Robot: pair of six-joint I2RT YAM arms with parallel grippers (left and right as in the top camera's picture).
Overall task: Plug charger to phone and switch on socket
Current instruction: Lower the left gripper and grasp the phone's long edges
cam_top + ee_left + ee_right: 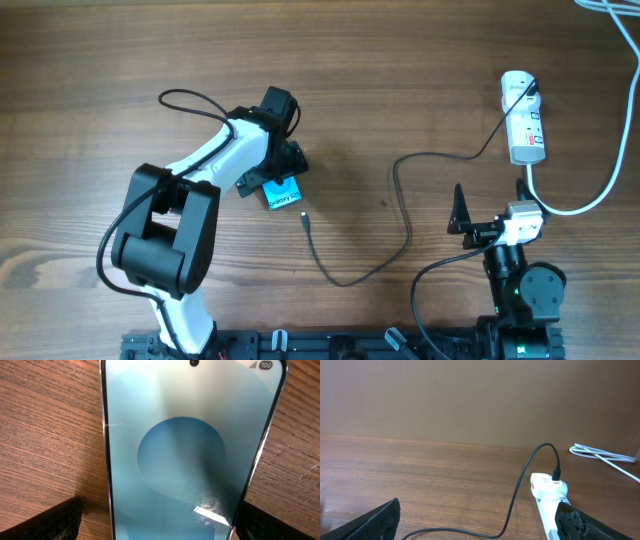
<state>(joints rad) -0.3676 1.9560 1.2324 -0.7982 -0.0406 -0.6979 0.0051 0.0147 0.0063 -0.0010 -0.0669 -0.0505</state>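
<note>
**Phone between open left fingers, charger tip lying free**

Overhead: the phone (284,195) is seen left of the table's (400,60) middle, mostly covered by the left gripper (272,175). Only a teal end with a line of dark text is shown, turned askew. The charger (400,190) is plugged into the far end of the socket (522,118) and looped across the wood. Its connector tip is laid just beside the phone's exposed end, pointed roughly at it but not touching it. The socket's long axis is set nearly straight away from the robot, far right. A white cable (600,190) is led from its near end. The right gripper (490,207) is held near that end, spread wide.

Left wrist: the phone (192,460) is laid flat, long axis running away from the camera, its camera-hole end farthest. The fingers (55,522) are spread wide on either side, and bare wood is seen between the left one and the phone.

Right wrist: the fingers (370,522) are parted and nothing is held. The socket (549,491) is seen lengthwise beside the right-hand finger.
</note>
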